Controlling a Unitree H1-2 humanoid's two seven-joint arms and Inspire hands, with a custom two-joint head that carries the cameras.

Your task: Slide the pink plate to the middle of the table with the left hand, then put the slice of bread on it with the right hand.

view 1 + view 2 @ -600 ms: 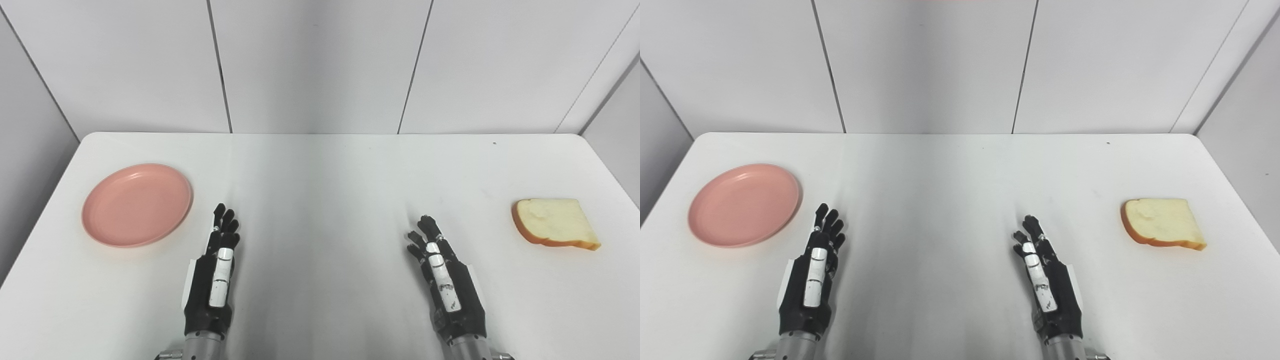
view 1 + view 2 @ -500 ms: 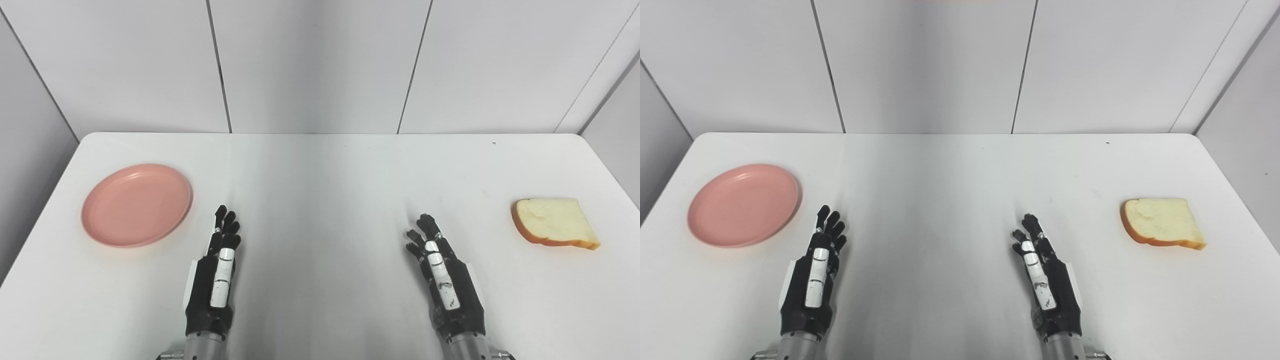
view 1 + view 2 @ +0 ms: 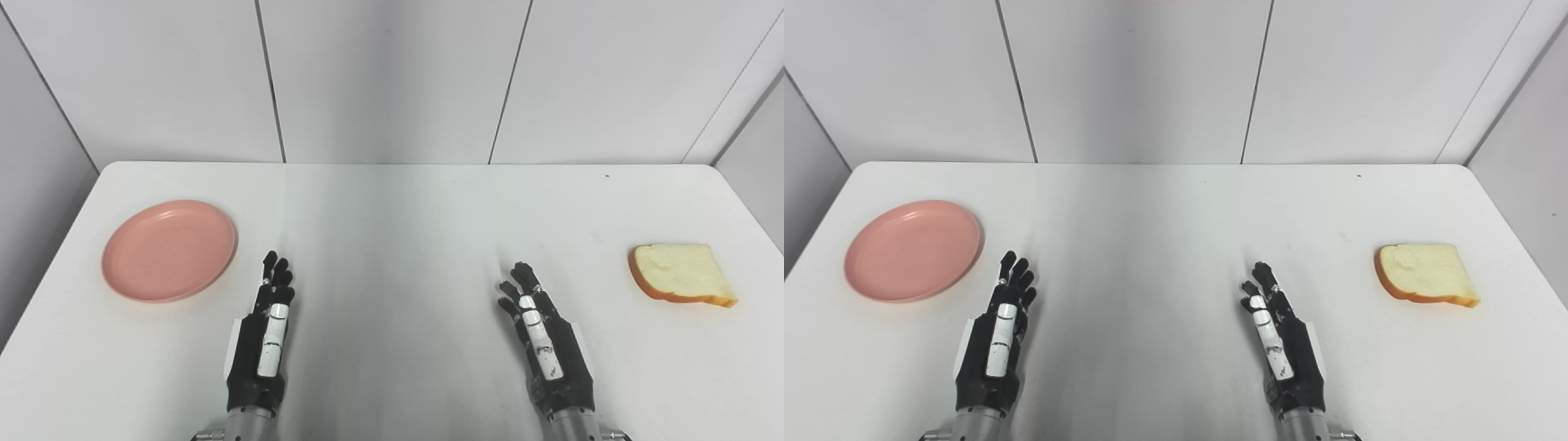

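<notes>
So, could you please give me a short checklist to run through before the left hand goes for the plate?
1. Left hand empty, fingers apart: ok.
2. Right hand empty, clear of the centre: ok.
3. Plate flat on the table, nothing on it: ok.
4. Path from plate to table middle free of objects: ok.
5. Bread lying far right, out of the slide path: ok.
6. Left hand touching the plate: not ok, a gap remains beside its rim.
</notes>
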